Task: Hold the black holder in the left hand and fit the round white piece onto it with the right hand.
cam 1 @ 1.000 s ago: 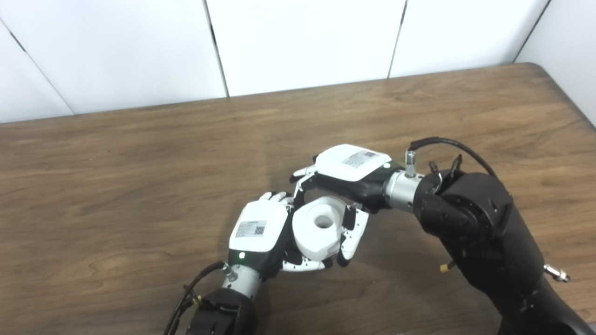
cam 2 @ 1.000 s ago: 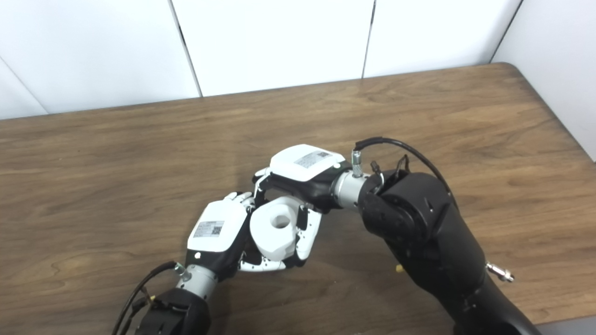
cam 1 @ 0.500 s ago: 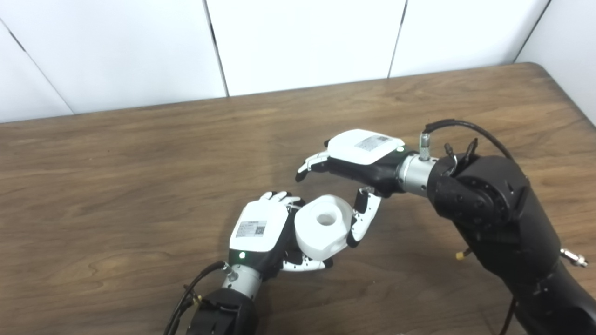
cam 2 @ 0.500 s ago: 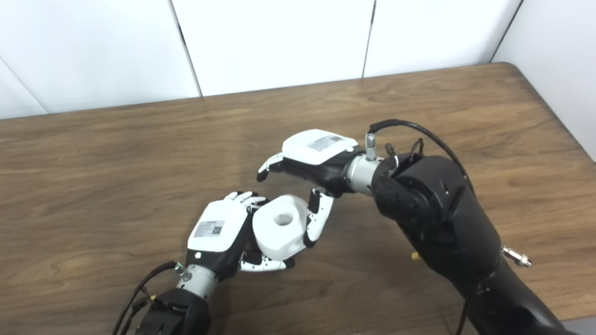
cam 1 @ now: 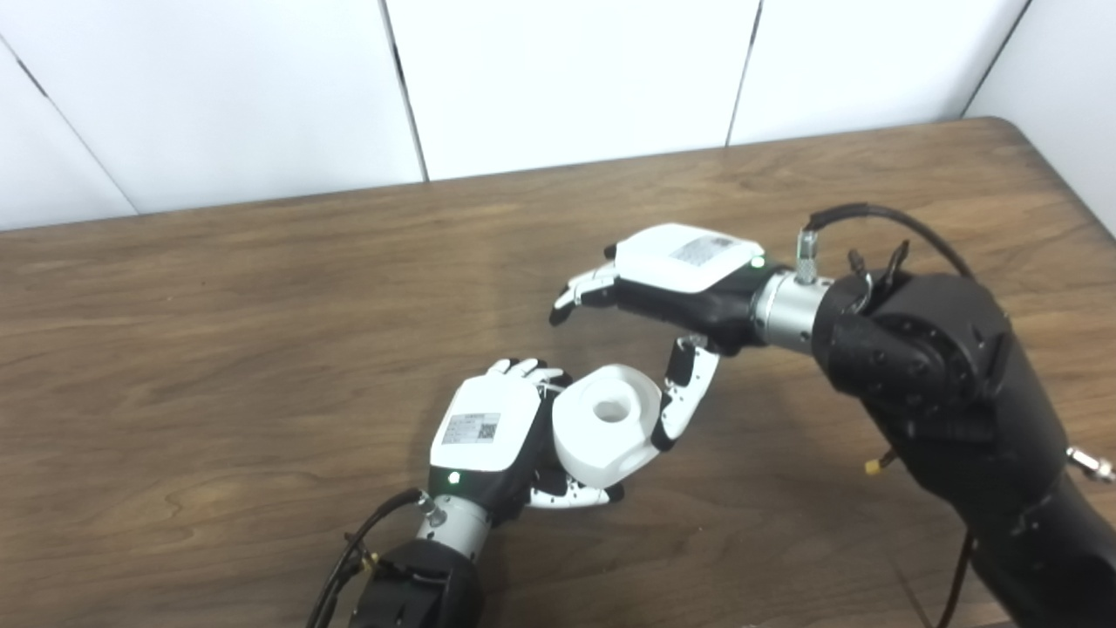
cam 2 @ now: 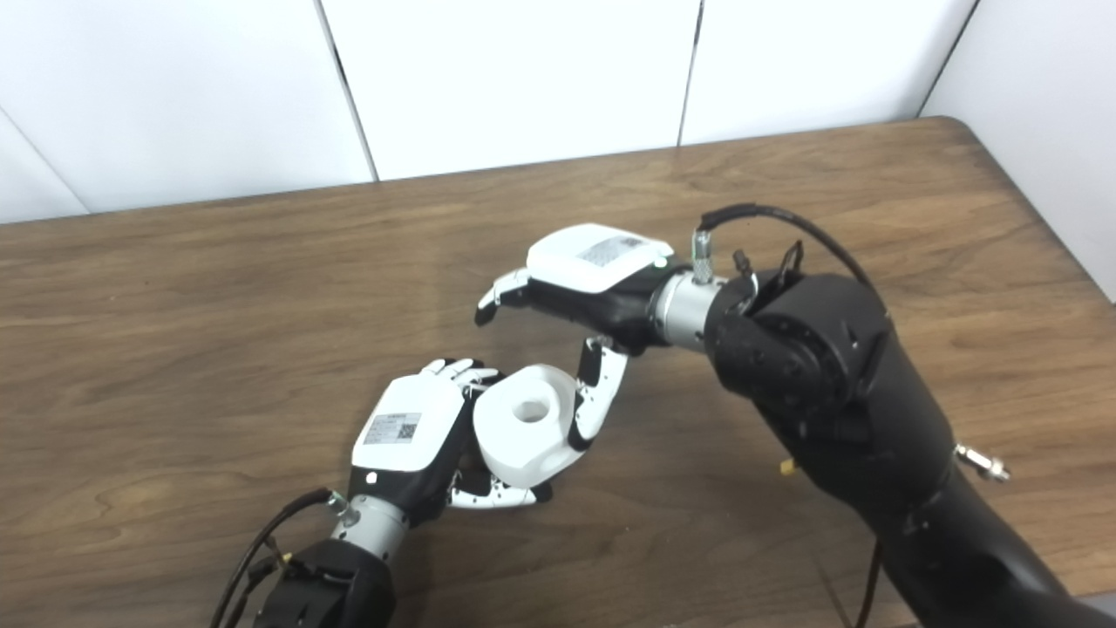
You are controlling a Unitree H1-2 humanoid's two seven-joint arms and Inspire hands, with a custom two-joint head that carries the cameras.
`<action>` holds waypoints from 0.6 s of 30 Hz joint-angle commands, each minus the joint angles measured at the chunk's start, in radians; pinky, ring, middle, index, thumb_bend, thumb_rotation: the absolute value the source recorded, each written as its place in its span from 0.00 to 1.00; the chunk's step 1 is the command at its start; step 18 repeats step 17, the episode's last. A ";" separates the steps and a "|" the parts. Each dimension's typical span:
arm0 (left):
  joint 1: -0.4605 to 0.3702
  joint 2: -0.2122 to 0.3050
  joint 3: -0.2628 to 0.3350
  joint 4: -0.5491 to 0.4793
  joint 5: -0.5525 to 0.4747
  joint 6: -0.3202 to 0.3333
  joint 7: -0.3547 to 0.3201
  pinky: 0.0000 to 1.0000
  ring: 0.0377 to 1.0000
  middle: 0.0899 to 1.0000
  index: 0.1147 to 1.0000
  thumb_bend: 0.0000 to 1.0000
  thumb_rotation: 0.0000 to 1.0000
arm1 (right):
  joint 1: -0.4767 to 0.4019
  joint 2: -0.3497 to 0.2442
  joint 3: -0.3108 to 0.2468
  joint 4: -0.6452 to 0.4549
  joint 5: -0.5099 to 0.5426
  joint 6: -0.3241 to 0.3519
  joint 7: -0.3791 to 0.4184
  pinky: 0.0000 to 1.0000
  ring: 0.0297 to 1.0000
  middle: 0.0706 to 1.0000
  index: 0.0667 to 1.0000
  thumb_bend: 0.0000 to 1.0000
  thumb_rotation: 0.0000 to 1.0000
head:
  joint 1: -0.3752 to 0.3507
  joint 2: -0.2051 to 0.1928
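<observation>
The left hand (cam 1: pixel 488 436) has its white and black fingers (cam 1: pixel 567 499) curled under and around a round white plastic piece with a smooth matte surface, faceted sides and a shallow circular hole in its top face (cam 1: pixel 606 425). That piece is the landmark here. It sits against the left hand's palm side, tilted a little toward the camera. The black holder named in the task cannot be made out; only small dark patches show between the fingers and the white piece, so whether the piece is fully seated cannot be told. Just right of the white piece, the right hand (cam 1: pixel 671 288) is released, holding nothing: its thumb (cam 1: pixel 680 406) hangs down close beside the piece's right edge, contact unclear, and its other fingers (cam 1: pixel 580 292) reach out above and behind the piece, apart from it. To do this step well, the left hand's clench should probably stay steady, and the right hand should pull clear without nudging the piece sideways. Under the white piece lies a brown wood-grain table (cam 1: pixel 218 331), and beyond it stand plain white wall panels (cam 1: pixel 567 78).
</observation>
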 commanded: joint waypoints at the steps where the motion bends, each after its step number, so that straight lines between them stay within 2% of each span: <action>1: 0.014 0.003 -0.024 0.062 0.011 -0.004 -0.060 0.93 0.88 0.78 0.42 0.52 0.07 | -0.063 -0.035 -0.008 -0.023 0.034 0.056 0.104 1.00 0.89 0.91 0.84 1.00 0.21 | -0.001 0.001; 9: 0.011 0.002 -0.023 0.069 0.009 -0.004 -0.056 0.93 0.88 0.78 0.42 0.52 0.08 | -0.130 -0.104 0.011 -0.010 0.106 0.056 0.104 1.00 0.89 0.91 0.86 1.00 0.20 | -0.001 0.001; 18: 0.008 0.004 -0.020 0.068 0.006 -0.003 -0.062 0.93 0.88 0.78 0.42 0.52 0.08 | -0.131 -0.146 -0.008 -0.024 0.137 0.056 0.104 1.00 0.88 0.90 0.86 1.00 0.19 | -0.001 0.000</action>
